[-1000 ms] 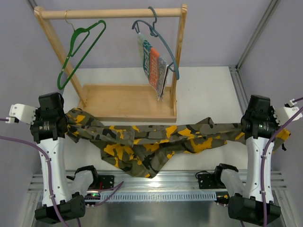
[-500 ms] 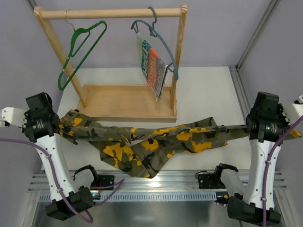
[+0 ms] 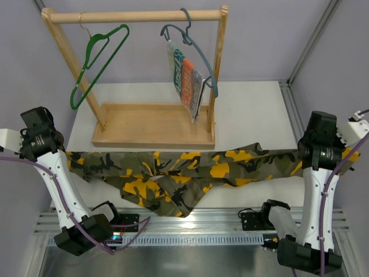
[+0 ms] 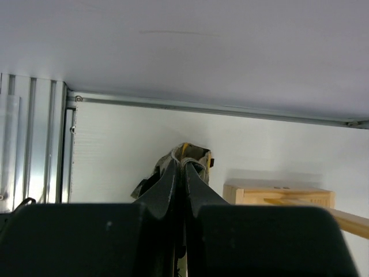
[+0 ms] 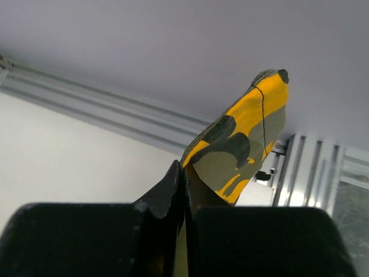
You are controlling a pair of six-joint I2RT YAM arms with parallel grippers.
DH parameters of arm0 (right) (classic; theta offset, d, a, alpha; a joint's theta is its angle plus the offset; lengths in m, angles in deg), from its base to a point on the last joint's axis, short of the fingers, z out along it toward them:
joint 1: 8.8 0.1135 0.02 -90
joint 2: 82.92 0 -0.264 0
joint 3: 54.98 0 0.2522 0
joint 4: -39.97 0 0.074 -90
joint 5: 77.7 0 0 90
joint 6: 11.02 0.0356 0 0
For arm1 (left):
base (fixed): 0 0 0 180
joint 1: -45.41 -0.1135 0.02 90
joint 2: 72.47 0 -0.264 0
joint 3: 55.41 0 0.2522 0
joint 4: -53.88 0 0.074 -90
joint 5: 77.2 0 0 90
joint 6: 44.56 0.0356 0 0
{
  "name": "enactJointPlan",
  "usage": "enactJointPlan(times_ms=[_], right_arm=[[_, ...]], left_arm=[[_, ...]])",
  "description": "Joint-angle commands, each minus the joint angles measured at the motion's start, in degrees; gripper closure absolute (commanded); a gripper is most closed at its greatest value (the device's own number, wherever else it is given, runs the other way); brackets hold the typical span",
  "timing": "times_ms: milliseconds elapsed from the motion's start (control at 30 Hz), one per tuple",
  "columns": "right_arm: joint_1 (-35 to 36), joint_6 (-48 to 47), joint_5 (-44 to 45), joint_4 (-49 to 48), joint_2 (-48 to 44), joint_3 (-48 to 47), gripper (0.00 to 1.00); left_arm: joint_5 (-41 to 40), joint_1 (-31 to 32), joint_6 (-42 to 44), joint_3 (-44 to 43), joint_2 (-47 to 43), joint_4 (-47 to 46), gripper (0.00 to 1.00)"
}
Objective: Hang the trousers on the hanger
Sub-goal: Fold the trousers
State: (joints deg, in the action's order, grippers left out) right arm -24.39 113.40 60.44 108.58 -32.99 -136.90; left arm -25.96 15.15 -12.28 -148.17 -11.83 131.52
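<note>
We hold both pairs of jaws pinched fully shut: the left jaws grip one end of the trousers (image 3: 190, 168) and the right jaws grip the other. The cloth stretches from one pair to the other above the worktop (image 3: 253, 109), and a loose fold droops from its middle toward our bases. In each wrist view a tuft of fabric pokes out past the closed tips. The hanger (image 3: 88, 60) hangs on the rack (image 3: 138, 15) rail, beyond the left jaws and well apart from them.
</note>
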Motion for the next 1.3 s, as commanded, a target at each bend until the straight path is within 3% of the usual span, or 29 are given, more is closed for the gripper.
enactJointPlan(times_ms=[0, 267, 600, 933, 1267], right_arm=[[-0.7, -2.6, -5.8, -14.1, 4.8, 5.1, 0.96], [-0.7, -3.8, -12.7, -20.2, 22.5, 2.8, 0.96], [-0.7, -2.9, -18.5, -25.3, 29.4, -0.5, 0.96], [-0.4, -3.2, -29.8, -33.8, 40.5, -5.9, 0.96], [0.1, -2.7, -32.8, -35.3, 49.4, -11.4, 0.96]], left_arm=[[-2.7, -3.1, -2.1, 0.5, 3.6, -8.1, 1.00], [2.3, -3.8, -2.5, 7.1, 6.9, -19.8, 0.99], [5.9, -3.8, -2.9, 9.0, 11.1, -28.7, 1.00], [8.3, -3.8, -4.3, 11.1, 16.5, -37.5, 0.99], [19.6, -3.8, -5.5, 11.9, 24.4, -49.6, 1.00]])
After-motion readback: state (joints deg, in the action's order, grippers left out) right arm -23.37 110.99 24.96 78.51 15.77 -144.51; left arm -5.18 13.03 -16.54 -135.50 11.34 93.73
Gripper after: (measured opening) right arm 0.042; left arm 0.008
